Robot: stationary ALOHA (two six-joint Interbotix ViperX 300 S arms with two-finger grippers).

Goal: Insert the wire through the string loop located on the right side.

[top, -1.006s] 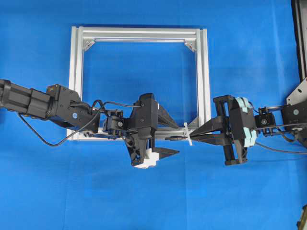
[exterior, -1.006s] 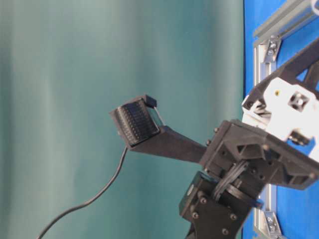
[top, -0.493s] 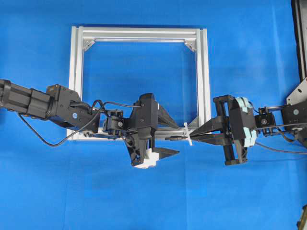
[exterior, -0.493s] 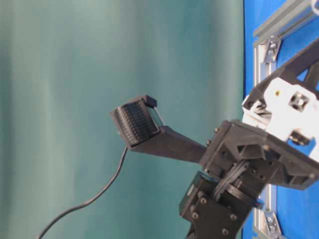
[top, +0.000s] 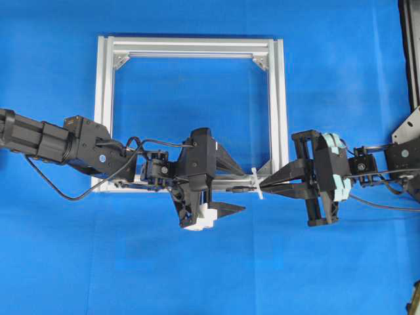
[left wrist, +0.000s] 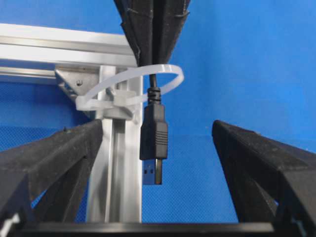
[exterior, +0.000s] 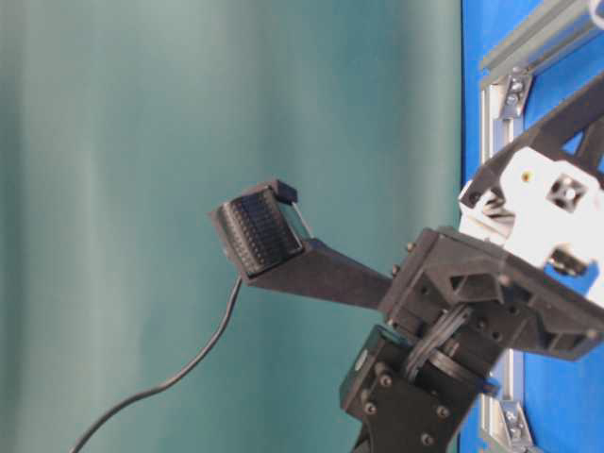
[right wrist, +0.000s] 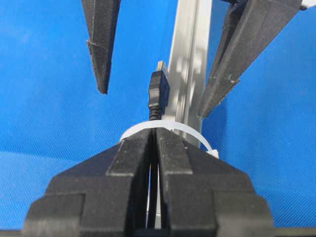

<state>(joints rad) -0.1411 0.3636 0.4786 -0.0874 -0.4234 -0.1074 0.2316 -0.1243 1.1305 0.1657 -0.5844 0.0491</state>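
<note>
The right pincer (right wrist: 154, 143) is clamped on the wire (left wrist: 153, 133) just behind the loop (left wrist: 129, 92), which is tied to the frame (top: 281, 98) at its lower right corner; the plug has already passed through the loop and points along the frame's lower rail toward the left pincer (left wrist: 158, 148). That pincer stands wide open with a finger on either side of the plug, making it the nearer arm to take it. Nothing visibly differs from half a second ago.

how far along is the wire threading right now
Done: the wire plug has passed through the string loop. In hand: the right end effector is shut on the wire behind the loop; the left end effector is open around the plug. Left: grab and pull through.
</note>
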